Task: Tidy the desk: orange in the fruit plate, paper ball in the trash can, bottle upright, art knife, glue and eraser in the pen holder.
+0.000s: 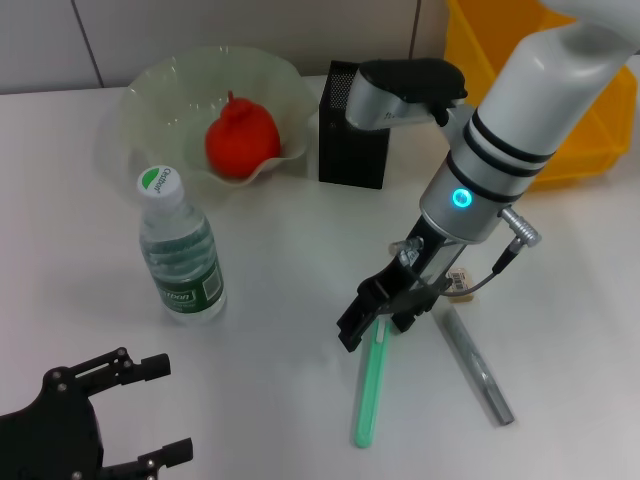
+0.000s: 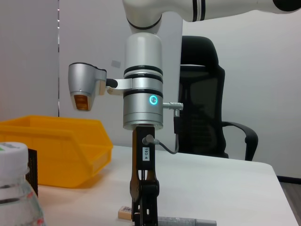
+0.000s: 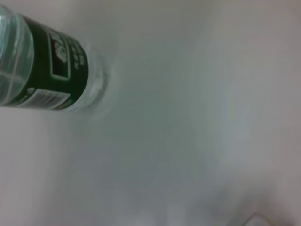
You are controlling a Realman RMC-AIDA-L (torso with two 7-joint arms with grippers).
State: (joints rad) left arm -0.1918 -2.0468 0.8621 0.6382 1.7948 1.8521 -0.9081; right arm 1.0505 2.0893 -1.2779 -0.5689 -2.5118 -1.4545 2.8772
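The orange (image 1: 241, 139) lies in the fruit plate (image 1: 160, 90) at the back left. In front of it the bottle (image 1: 181, 260) stands upright; it also shows as the bottle (image 3: 42, 66) in the right wrist view. The pen holder (image 1: 352, 140) stands at the back centre, and the trash can (image 1: 585, 120) at the back right. My right gripper (image 1: 380, 318) reaches down to the table, open, straddling the upper end of a green translucent stick (image 1: 368, 390). A grey stick (image 1: 478, 368) lies to its right. The eraser (image 1: 460, 281) peeks out behind the arm. The paper ball is out of view.
My left gripper (image 1: 172, 408) is parked open at the near left corner. From its wrist view I see the right gripper (image 2: 143, 212), the eraser (image 2: 126, 213), the grey stick (image 2: 188, 221), the trash can (image 2: 56, 146) and an office chair (image 2: 207, 122) behind the desk.
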